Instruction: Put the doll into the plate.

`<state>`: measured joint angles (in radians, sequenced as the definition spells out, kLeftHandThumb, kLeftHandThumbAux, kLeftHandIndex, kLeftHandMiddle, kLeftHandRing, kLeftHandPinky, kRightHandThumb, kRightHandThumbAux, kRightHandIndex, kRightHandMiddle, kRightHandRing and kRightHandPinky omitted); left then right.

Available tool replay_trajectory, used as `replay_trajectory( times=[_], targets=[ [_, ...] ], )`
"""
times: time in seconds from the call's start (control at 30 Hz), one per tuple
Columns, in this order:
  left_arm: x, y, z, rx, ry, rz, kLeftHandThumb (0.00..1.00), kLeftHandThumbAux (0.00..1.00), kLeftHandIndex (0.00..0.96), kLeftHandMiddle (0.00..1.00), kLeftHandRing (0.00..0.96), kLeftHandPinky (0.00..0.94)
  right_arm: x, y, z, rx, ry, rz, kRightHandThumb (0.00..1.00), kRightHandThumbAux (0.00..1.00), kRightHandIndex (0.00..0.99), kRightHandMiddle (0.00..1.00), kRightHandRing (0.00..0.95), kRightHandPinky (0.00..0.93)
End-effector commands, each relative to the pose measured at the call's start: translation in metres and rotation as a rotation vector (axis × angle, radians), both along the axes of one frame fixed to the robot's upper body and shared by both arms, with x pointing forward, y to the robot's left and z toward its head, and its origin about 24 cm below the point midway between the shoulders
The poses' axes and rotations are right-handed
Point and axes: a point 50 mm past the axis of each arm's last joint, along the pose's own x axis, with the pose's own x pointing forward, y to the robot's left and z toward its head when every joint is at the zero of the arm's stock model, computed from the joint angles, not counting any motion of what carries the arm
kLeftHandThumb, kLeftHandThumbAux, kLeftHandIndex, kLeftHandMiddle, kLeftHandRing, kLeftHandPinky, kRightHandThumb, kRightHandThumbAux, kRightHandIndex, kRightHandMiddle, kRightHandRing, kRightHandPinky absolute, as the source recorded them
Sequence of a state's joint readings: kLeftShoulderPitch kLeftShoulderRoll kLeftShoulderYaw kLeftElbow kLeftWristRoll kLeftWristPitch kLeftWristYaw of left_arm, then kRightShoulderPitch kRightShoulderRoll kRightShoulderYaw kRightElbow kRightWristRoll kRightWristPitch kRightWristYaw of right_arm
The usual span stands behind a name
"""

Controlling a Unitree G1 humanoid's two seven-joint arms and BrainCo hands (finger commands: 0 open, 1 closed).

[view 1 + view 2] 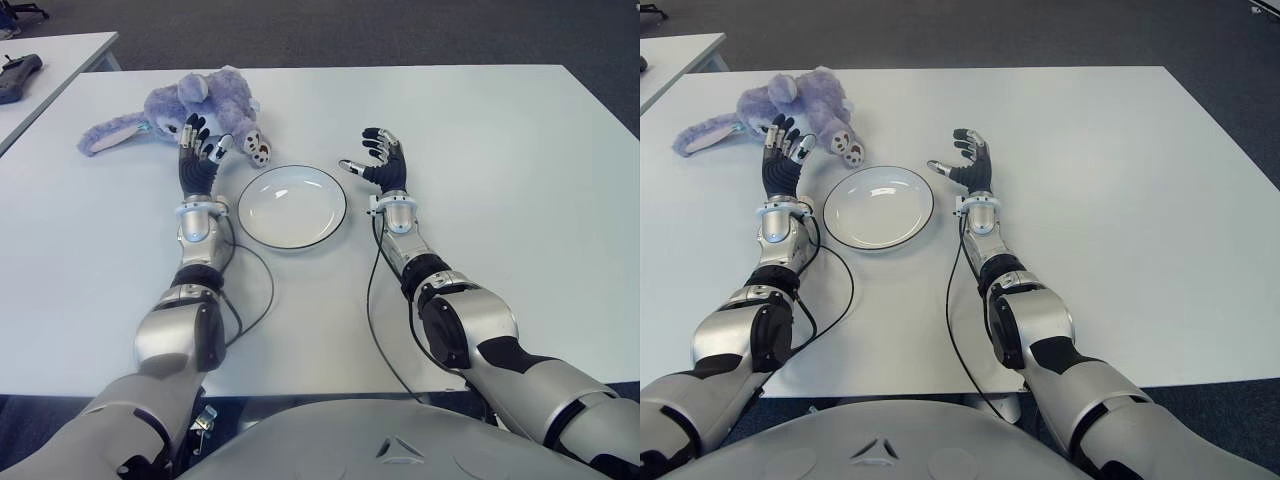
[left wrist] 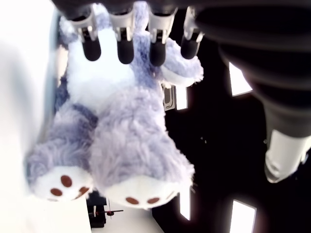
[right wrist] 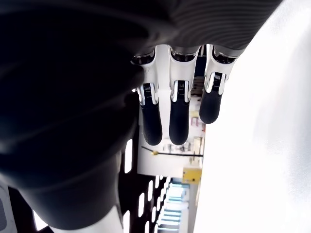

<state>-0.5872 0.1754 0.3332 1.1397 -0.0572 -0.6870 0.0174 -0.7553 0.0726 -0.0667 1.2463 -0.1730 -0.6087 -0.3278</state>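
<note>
A purple plush rabbit doll (image 1: 195, 105) lies on the white table at the far left, its white-soled feet (image 1: 255, 145) toward the plate. My left hand (image 1: 200, 150) is raised just in front of the doll with its fingers spread, holding nothing; the left wrist view shows the doll (image 2: 121, 141) close beyond the fingertips (image 2: 124, 51). The white plate with a dark rim (image 1: 325, 225) sits bare between my two hands. My right hand (image 1: 383, 160) shows just right of the plate, fingers spread and holding nothing.
A second white table (image 1: 50, 55) stands at the far left with a dark device (image 1: 18, 75) on it. Cables (image 1: 262, 285) run along both forearms over the table (image 1: 500, 150). Dark carpet lies beyond the far edge.
</note>
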Motion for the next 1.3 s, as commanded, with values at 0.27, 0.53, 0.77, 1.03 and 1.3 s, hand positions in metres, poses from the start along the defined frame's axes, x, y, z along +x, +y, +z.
replay_trajectory(
  times=[0.27,0.53,0.77,1.03,1.3],
  targets=[
    [-0.112,-0.015,-0.126,-0.159,0.495,0.096,0.000,0.605,0.075,0.099,0.086,0.074,-0.072,0.003,-0.097,0.028,0.384,-0.022,0.000,0.982,0.271,0.275,0.264,0.212],
    [-0.112,-0.015,-0.125,-0.152,0.494,0.092,0.000,0.610,0.071,0.099,0.084,0.062,-0.071,0.003,-0.096,0.029,0.387,-0.022,0.000,0.982,0.274,0.276,0.269,0.208],
    [-0.111,-0.015,-0.125,-0.151,0.494,0.092,0.000,0.610,0.075,0.102,0.086,0.076,-0.071,0.003,-0.096,0.027,0.384,-0.025,0.000,0.982,0.270,0.274,0.268,0.215],
    [-0.110,-0.015,-0.124,-0.165,0.481,0.102,0.000,0.686,0.061,0.091,0.075,0.088,-0.071,0.003,-0.096,0.019,0.381,-0.026,0.000,0.984,0.270,0.277,0.275,0.215],
    [-0.104,-0.005,-0.114,-0.051,0.450,0.168,0.049,0.826,0.068,0.094,0.085,0.115,-0.071,0.004,-0.096,0.020,0.385,-0.022,0.000,0.971,0.269,0.274,0.266,0.204]
  ],
)
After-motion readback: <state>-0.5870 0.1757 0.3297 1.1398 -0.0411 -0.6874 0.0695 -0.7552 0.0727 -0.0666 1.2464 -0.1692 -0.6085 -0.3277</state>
